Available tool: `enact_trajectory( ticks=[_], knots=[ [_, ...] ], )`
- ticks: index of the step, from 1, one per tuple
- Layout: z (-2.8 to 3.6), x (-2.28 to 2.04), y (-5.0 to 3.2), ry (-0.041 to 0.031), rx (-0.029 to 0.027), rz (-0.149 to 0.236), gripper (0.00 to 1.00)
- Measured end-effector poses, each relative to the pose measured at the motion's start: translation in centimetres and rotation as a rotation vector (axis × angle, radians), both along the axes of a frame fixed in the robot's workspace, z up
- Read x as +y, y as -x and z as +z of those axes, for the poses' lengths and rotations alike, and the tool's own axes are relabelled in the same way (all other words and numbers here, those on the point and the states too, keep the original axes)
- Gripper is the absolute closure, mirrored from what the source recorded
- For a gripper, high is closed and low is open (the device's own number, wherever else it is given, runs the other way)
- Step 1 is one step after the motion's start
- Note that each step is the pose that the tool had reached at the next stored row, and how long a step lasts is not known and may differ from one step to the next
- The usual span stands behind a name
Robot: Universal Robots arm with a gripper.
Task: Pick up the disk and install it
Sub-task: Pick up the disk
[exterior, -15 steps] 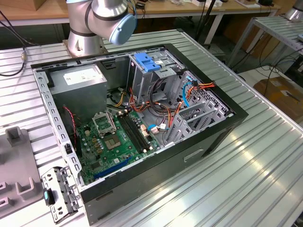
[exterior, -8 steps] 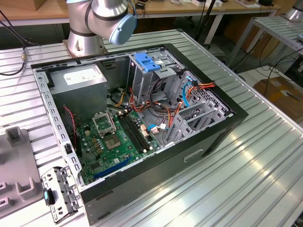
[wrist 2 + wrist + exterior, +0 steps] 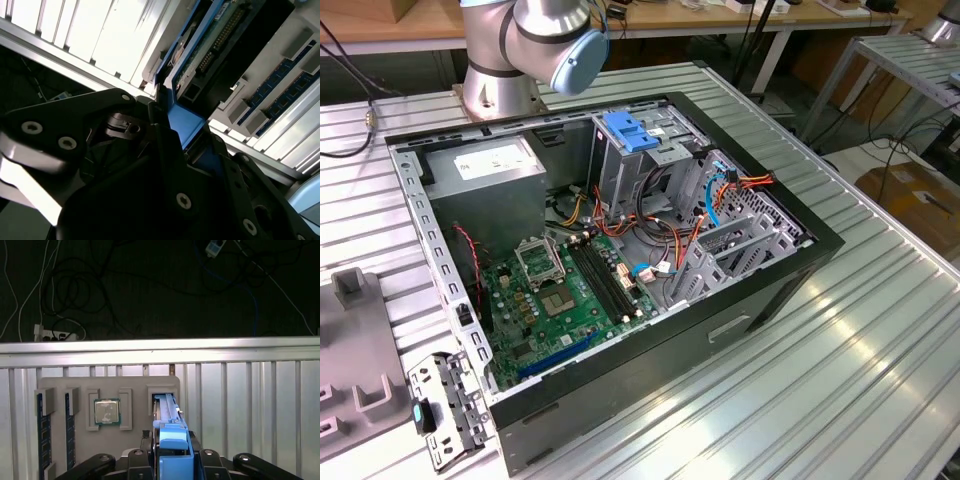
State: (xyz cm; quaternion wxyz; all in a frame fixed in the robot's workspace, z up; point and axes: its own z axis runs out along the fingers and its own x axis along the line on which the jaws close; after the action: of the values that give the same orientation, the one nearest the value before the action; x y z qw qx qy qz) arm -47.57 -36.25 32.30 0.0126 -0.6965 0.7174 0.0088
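So the gripper (image 3: 172,442) has its black jaws pinched tight on the glossy blue plastic rail of the disk (image 3: 165,407). The disk stands on edge in a slot of the matte grey tray (image 3: 100,440), with a square CPU chip (image 3: 106,411) in the next pocket and two RAM sticks (image 3: 44,435) further along. The second wrist view shows the disk's green circuit-board face. Over on the ribbed aluminium table (image 3: 840,380), the open black case (image 3: 760,290) has its green motherboard (image 3: 560,300) exposed.
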Motion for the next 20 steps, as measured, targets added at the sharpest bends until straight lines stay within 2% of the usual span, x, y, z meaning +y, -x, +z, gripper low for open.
enact_trajectory(
  ticks=[20],
  knots=[
    [2.00, 0.00, 0.00, 0.0002, 0.0000, 0.000, 0.63]
  ],
)
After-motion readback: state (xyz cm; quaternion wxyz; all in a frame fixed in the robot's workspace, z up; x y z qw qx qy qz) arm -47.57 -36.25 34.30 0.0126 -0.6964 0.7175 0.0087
